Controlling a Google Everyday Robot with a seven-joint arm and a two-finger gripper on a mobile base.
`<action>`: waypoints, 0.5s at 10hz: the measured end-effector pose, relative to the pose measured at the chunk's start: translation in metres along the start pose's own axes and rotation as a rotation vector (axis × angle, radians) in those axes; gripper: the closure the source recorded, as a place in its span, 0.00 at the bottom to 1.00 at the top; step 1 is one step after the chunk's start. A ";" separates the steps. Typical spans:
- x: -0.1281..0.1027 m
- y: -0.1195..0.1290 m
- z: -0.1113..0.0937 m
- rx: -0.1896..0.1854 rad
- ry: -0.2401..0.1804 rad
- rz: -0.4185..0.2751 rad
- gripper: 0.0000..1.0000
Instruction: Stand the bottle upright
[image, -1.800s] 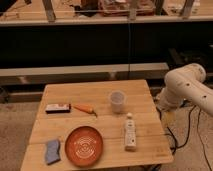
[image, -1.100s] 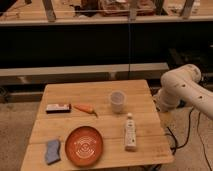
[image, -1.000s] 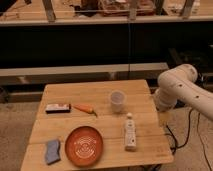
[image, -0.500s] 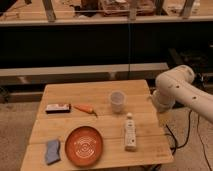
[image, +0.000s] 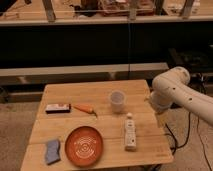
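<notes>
The bottle (image: 130, 133) is slim and whitish. It lies on its side on the right part of the wooden table (image: 70, 94), with its small white cap pointing toward the far edge. My white arm reaches in from the right, its bulky joint above the table's right edge. The gripper (image: 160, 119) hangs below that joint, just off the table's right edge. It is to the right of the bottle's cap end, apart from it, open and holding nothing.
A translucent white cup (image: 117, 101) stands upright just behind the bottle. An orange plate (image: 84, 145) and a blue sponge (image: 52, 151) sit at the front left. An orange carrot-like item (image: 85, 108) and a white bar (image: 57, 108) with a black edge lie at mid left. Dark shelving runs behind the table.
My arm has swung leftward, closer to the table's right edge and the bottle. The bottle and the other items have not moved.
</notes>
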 end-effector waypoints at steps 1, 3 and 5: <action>-0.003 -0.002 0.002 0.000 0.001 -0.022 0.20; -0.004 -0.003 0.005 0.002 0.001 -0.049 0.20; -0.005 -0.003 0.009 0.002 0.001 -0.080 0.20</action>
